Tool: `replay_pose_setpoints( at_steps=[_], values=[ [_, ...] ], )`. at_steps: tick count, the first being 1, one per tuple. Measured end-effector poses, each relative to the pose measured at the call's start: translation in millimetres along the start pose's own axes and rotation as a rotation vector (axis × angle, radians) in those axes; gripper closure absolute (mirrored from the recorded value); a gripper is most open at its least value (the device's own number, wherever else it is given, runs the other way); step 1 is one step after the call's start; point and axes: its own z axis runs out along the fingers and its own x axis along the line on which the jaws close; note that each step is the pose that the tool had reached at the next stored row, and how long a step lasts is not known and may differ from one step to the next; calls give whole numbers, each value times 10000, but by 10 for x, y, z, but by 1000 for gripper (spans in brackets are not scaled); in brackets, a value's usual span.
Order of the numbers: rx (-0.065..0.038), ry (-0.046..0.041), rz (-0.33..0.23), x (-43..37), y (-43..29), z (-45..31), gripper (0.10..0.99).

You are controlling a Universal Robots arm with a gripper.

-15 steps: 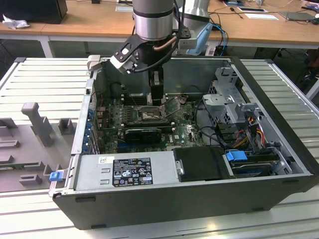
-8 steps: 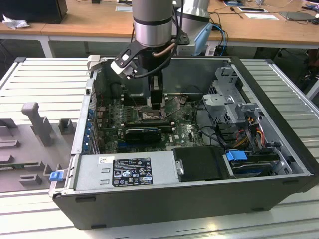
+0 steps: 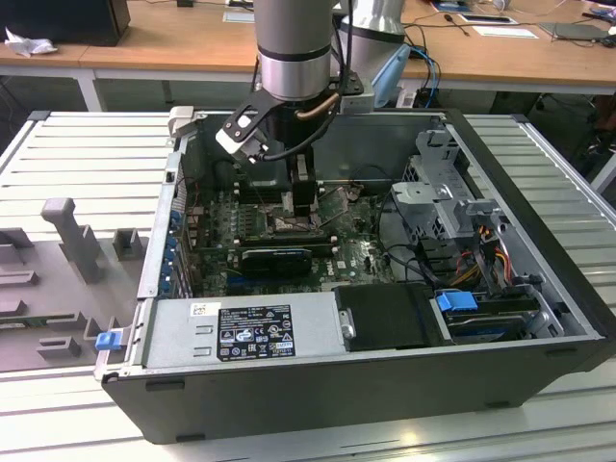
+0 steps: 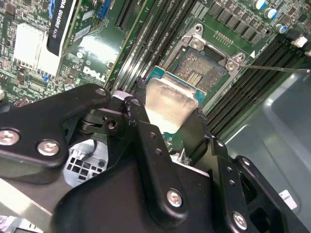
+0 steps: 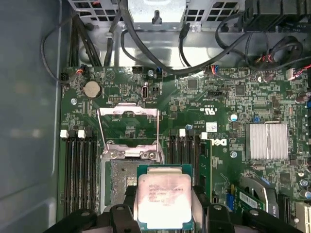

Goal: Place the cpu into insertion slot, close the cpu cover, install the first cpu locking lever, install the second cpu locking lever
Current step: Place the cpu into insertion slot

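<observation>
My gripper (image 5: 164, 206) is shut on the cpu (image 5: 164, 200), a flat square chip with a pale silver top, one black finger on each side. In both wrist views the chip hangs just above one side of the insertion slot (image 5: 119, 177), a dark square socket with a metal rim, and is not seated in it. The same cpu (image 4: 170, 103), gripper (image 4: 167, 116) and insertion slot (image 4: 204, 68) show in the second wrist view. The cpu cover (image 5: 129, 111), a silvery frame with a square window, stands flipped open beyond the socket. In the exterior view the gripper (image 3: 303, 207) reaches down into the open computer case.
Long black memory slots (image 5: 80, 165) flank the socket on both sides. A finned heat sink (image 5: 267, 141) and an expansion card (image 3: 274, 258) lie near it. Cables (image 5: 146, 53) and a drive cage (image 3: 448, 192) fill one end of the case. A power supply (image 3: 241, 332) sits at the front.
</observation>
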Motion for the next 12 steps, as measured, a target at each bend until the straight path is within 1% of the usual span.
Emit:
replay_pose_setpoints(
  at_steps=[2,4,12],
  values=[
    [1,-1,-1,2,-5,54,557],
    [1,-2,0,1,-9,85,557],
    [1,-1,1,14,-13,127,557]
  ],
)
